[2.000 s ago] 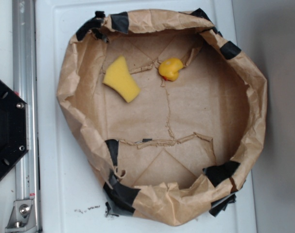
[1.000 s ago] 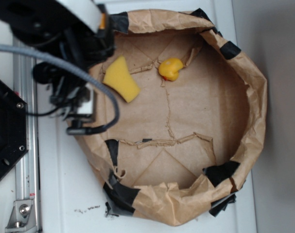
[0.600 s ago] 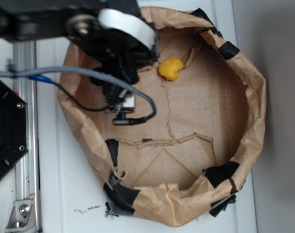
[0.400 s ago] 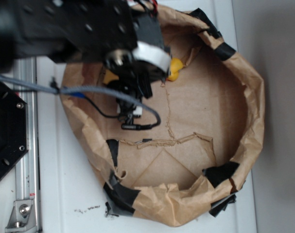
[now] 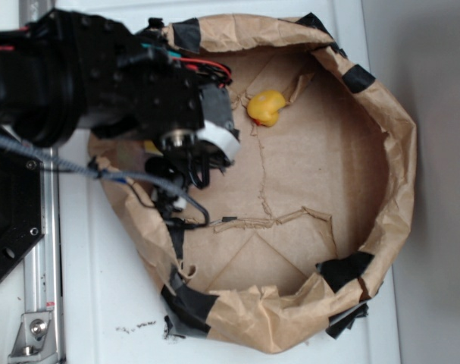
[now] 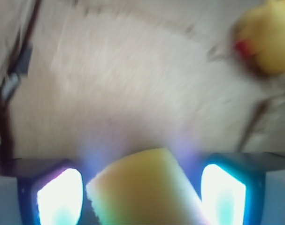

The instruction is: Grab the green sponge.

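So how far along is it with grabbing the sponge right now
The approach looks done: in the wrist view the yellow sponge sits between the two fingers of the gripper, with a gap showing on each side. In hand is the closing; no squeeze shows yet. Left: clamp and lift it off the paper-lined basin. The yellow toy duck lies apart, untouched.

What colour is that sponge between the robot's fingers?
The sponge is plain yellow, not green; the wrist view shows it best.

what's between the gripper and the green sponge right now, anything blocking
Nothing visible. In the wrist view the green sponge already sits between the gripper's open fingers, with gaps either side. The rounded yellow toy lies well off to one side.
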Motion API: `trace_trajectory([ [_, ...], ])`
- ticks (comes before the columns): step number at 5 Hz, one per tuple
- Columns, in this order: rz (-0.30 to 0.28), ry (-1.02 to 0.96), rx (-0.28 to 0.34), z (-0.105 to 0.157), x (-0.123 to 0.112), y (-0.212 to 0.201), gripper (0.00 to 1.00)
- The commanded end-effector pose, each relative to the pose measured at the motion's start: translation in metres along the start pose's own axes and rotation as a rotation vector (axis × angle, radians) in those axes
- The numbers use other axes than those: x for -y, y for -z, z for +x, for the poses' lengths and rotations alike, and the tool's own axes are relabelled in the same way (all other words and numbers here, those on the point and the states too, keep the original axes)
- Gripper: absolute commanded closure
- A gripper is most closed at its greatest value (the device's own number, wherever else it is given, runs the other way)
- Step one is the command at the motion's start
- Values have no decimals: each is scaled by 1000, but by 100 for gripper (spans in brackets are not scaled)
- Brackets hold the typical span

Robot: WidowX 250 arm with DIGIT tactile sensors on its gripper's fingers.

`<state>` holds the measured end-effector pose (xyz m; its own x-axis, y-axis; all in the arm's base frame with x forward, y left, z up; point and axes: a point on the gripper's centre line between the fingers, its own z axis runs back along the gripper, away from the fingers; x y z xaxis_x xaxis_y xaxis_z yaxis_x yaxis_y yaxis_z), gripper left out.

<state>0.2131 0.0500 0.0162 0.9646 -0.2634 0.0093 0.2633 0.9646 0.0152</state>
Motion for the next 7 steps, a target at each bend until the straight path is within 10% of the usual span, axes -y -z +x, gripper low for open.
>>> trace_trajectory([
  [1, 103, -59, 56, 20, -9, -20, 100],
  [3, 76, -73, 266, 68, 27, -118, 100],
  [5, -105, -340, 292, 65, 34, -156, 100],
  [7, -141, -498, 315, 68, 36, -147, 100],
])
